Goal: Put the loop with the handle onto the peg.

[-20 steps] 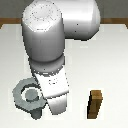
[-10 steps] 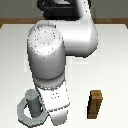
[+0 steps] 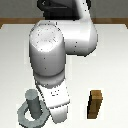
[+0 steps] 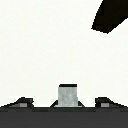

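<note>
A grey loop with the handle (image 3: 33, 116) lies flat on the white table (image 3: 112, 60), encircling the base of the upright grey peg (image 3: 33, 102). The robot arm (image 3: 52, 60) rises just beside the peg, hiding its gripper, whose fingers are spread apart in the wrist view. Best retreat: straight up, not nudging the peg

The arm (image 3: 55, 65) crowds the peg (image 3: 34, 102); bare table (image 3: 112, 60) lies open around the wooden block (image 3: 95, 104).

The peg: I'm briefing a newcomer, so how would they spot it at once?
Follow the big white arm down to the white table. On the exterior view's left of its base stands the peg, with the flat grey loop around its foot. It is round and grey; the brown block is square-sided.
</note>
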Robot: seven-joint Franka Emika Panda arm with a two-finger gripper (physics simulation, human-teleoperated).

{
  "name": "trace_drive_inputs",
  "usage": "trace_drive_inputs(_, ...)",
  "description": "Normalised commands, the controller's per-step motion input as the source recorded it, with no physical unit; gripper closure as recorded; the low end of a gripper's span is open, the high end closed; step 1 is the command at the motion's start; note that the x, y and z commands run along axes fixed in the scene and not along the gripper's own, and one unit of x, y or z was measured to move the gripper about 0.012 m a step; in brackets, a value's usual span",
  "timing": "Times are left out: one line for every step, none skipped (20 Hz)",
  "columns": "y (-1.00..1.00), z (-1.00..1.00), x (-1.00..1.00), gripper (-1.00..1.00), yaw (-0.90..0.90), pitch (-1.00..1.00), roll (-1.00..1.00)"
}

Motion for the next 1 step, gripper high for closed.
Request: trace_drive_inputs(0.00,0.00,0.00,-1.00,0.00,0.00,0.00)
